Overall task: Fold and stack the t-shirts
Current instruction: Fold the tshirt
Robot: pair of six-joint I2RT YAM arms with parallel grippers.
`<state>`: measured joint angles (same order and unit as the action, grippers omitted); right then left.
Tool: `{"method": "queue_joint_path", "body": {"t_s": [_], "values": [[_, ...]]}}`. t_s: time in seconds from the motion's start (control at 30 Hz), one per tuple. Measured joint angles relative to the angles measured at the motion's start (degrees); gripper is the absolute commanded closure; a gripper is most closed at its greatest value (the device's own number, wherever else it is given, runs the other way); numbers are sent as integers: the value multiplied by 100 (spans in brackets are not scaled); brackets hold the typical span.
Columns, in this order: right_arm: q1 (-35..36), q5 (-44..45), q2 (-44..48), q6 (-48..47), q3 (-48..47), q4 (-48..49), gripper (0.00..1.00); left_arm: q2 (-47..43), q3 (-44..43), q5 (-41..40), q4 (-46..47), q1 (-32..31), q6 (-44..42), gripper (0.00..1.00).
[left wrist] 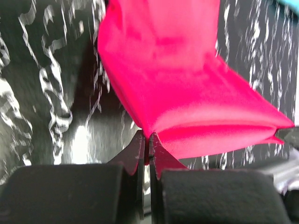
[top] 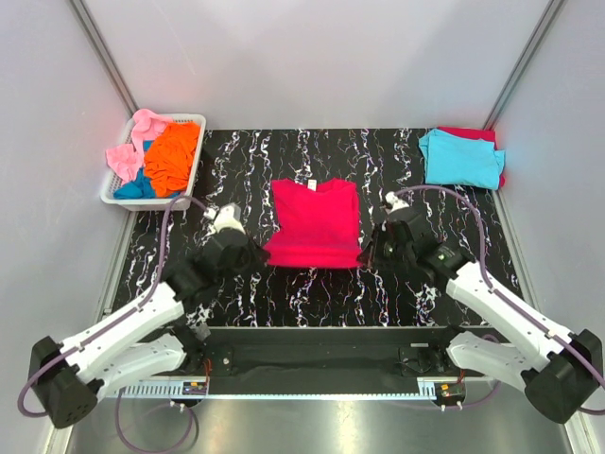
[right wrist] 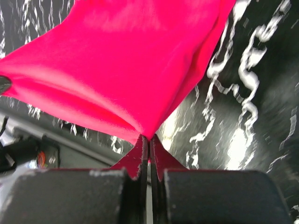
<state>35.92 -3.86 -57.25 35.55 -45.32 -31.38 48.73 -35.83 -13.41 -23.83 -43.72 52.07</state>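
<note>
At the upper left of the overhead view, a white basket [top: 142, 202] holds a pink t-shirt [top: 142, 128], an orange t-shirt [top: 175, 156] and a blue t-shirt [top: 134, 186] in a heap. In the middle, the crimson-red t-shirt [top: 314, 222] lies on the black marbled table [top: 397, 151]. The left gripper [top: 257, 253] is clenched on its lower left corner and the right gripper [top: 365, 255] on its lower right corner. At the upper right, a folded cyan t-shirt [top: 461, 158] rests on a red t-shirt [top: 470, 133].
</note>
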Motion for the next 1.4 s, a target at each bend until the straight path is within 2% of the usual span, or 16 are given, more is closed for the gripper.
{"method": "queue_joint_path", "body": {"t_s": [0.2,0.33,0.53,0.8,1.1,1.17,1.2,1.27,1.3,1.4], "values": [[4,590,-632,-446,-669,-66,100,1174,-1279,-649,-186,26,-472,100],[-20,933,-1281,-769,-1016,-20,100,2103,-1989,-780,-155,229,-734,100],[-452,990,-2153,-1220,-1685,315,100,2946,-2524,-654,-28,710,-962,100],[-1147,623,-3547,-1694,-2859,918,100,4100,-3351,-284,374,1346,-1187,100],[-1552,313,-5342,-1899,-4017,1384,100,6037,-4903,195,684,1906,-1591,100],[-1622,306,-5702,-1910,-4280,1440,99,6513,-5348,328,710,1980,-1714,93],[-1657,310,-5884,-1908,-4417,1445,92,6717,-5552,411,713,2013,-1775,77],[-1703,315,-6186,-1875,-4662,1438,70,7073,-5893,557,737,2076,-1906,60],[-1725,321,-6301,-1864,-4778,1438,56,7200,-6004,616,754,2105,-1941,48],[-1762,352,-6502,-1869,-5012,1434,49,7372,-6065,673,846,2190,-2046,39]]}}
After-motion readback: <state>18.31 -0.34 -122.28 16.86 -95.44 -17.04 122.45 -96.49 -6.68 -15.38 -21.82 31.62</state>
